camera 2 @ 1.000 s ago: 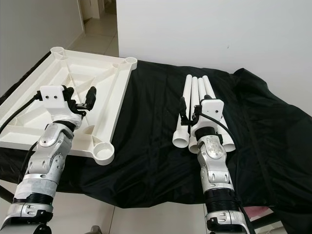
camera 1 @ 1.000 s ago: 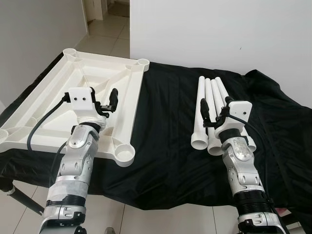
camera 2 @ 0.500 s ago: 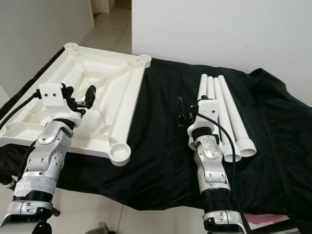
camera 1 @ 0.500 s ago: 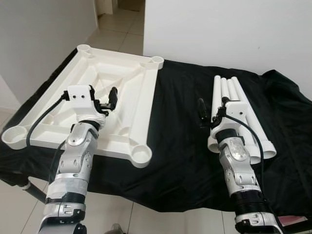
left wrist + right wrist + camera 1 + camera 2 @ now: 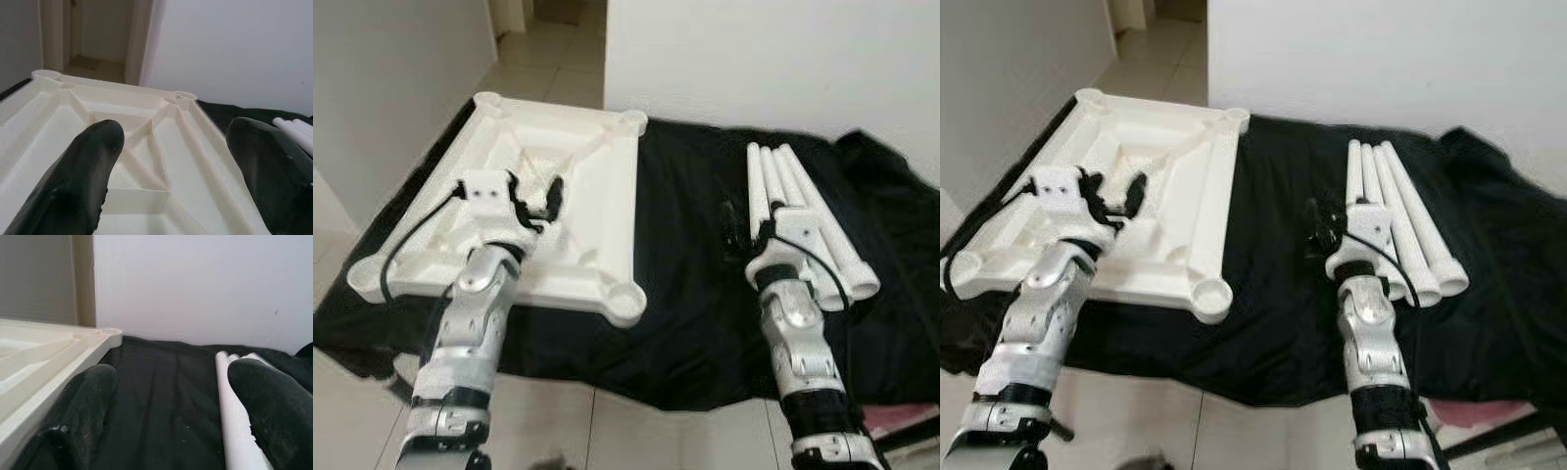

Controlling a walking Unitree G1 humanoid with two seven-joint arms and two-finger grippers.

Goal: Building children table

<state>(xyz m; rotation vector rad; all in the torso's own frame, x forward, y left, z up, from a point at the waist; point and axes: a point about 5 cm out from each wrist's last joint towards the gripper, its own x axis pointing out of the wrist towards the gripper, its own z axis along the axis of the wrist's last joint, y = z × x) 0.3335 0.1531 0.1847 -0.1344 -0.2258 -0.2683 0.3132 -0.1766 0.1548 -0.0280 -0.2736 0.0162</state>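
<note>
I see a cream-white tabletop (image 5: 597, 211) and white legs (image 5: 803, 215) on a plain black cloth (image 5: 685, 264), my silver arms tipped with black fingers (image 5: 93, 161), pale wall (image 5: 754, 59) and beige floor tiles (image 5: 548, 59).

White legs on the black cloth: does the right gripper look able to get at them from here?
Probably yes. The right gripper hovers open just beside the white legs, which lie bare on the black cloth; nothing lies between them.
</note>
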